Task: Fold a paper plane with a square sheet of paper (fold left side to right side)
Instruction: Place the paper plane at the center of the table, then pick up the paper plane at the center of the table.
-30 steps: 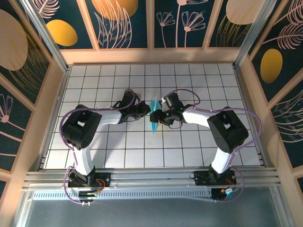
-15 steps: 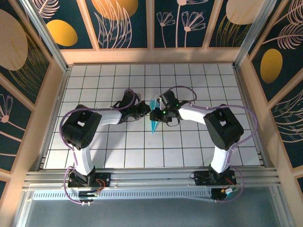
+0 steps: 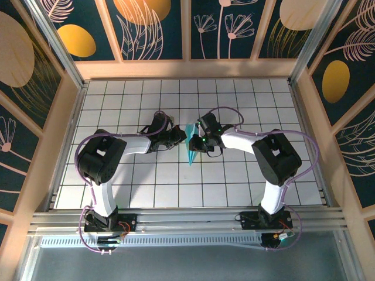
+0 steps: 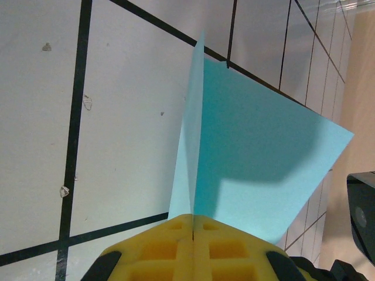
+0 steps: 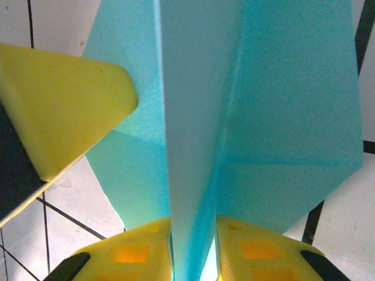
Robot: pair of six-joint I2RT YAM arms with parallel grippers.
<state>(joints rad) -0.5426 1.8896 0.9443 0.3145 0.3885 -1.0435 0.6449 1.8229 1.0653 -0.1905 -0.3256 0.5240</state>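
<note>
The light-blue paper plane point(image 3: 190, 147) stands on edge at the table's middle, its point toward the near side. In the left wrist view my left gripper point(image 4: 193, 218) is shut on the paper plane point(image 4: 258, 158), its yellow pads pressed together over the thin raised edge. My right gripper point(image 5: 193, 227) reaches in from the other side, its pads a narrow gap apart around the folded keel of the plane point(image 5: 281, 105); a sliver of light shows beside the right pad. The left gripper's yellow finger point(image 5: 64, 105) lies against the paper. Seen from above, the left gripper point(image 3: 180, 138) and right gripper point(image 3: 195, 142) meet at the plane.
The white grid table point(image 3: 246, 193) spreads around both arms. Wooden walls point(image 3: 187, 69) close off the back and sides. A rail point(image 3: 187, 219) runs along the near edge by the arm bases.
My right gripper has moved left onto the paper and its jaws have narrowed around the fold. The left gripper has stayed shut on the paper in place.
</note>
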